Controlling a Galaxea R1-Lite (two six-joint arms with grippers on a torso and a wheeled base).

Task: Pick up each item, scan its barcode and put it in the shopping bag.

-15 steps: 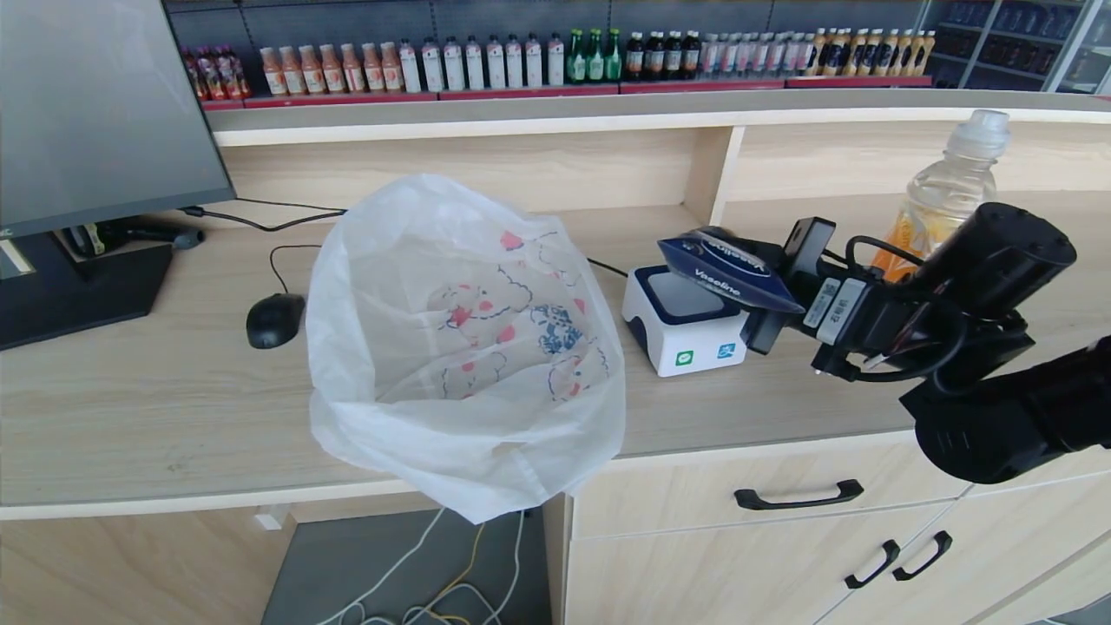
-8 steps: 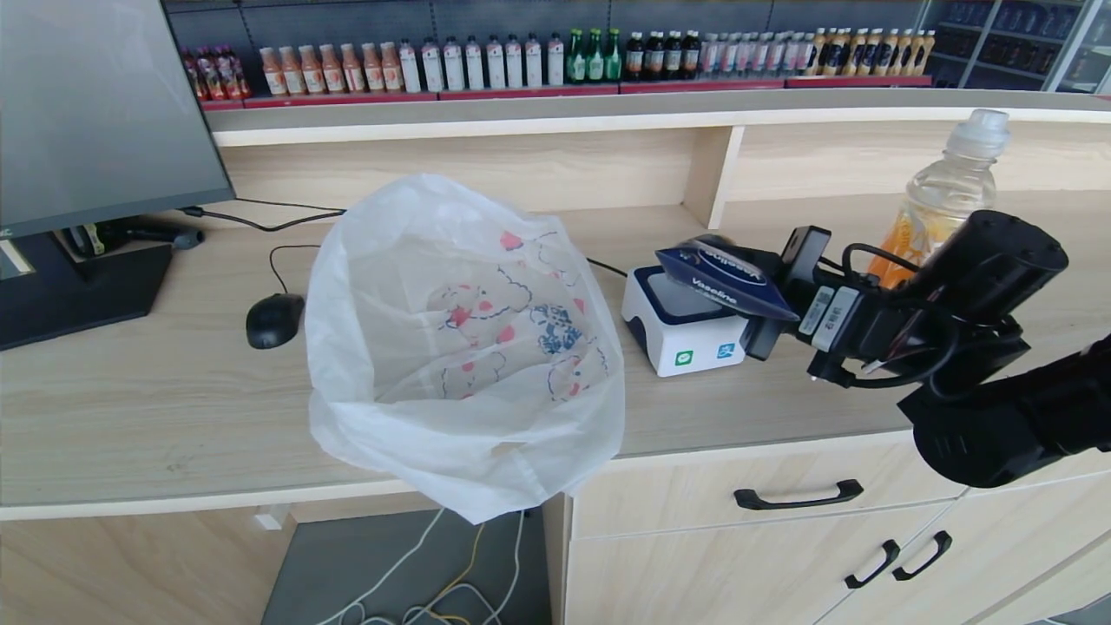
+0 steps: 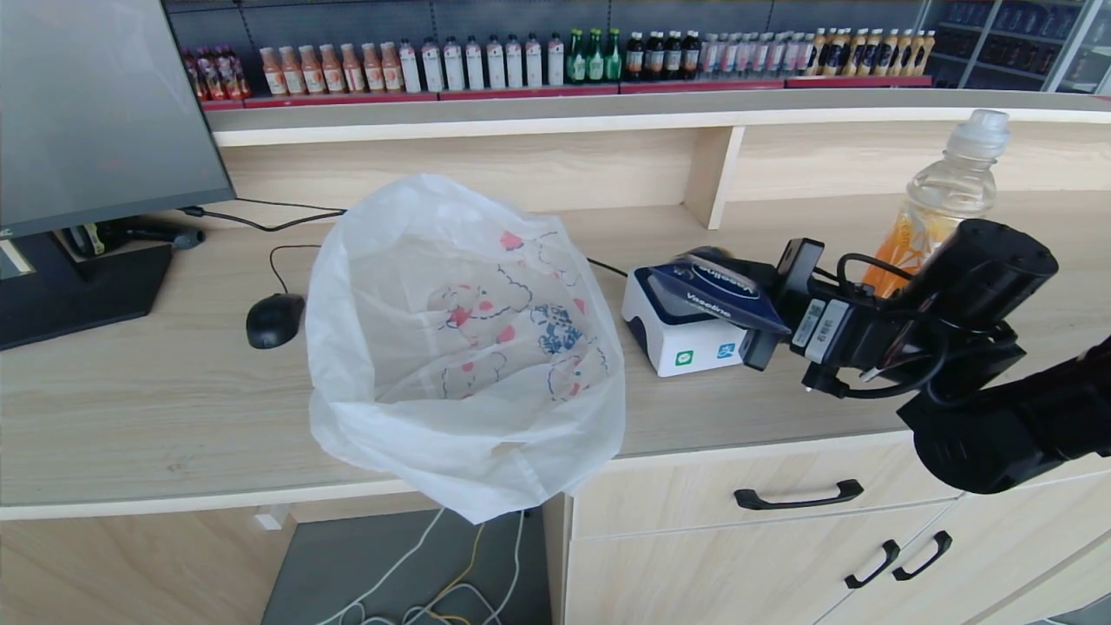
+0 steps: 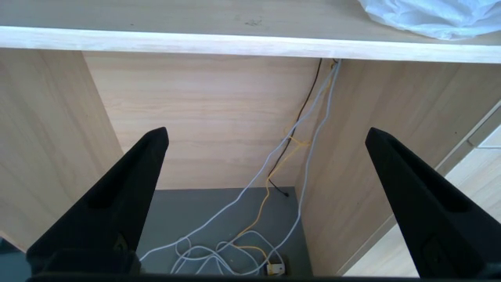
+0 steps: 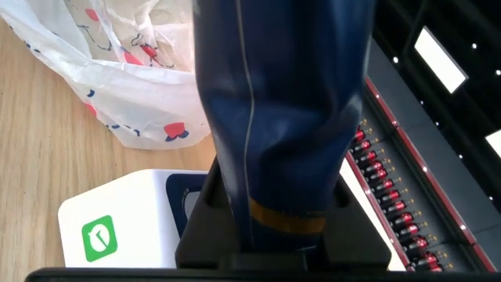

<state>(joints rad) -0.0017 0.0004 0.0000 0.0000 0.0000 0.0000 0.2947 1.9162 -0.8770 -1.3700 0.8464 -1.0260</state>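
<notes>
Just dropped lower with the blue tube [image 3: 713,289], clamped tight in the right tool [image 3: 757,312], now hanging right over the scanner [image 3: 684,345]. Probably mid-scan, then off to the shopping bag [image 3: 460,365] just beside it.

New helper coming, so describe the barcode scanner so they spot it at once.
On the wooden counter, look just right of the white shopping bag. The scanner is the only small white box with a dark top, under a dark blue tube.
</notes>
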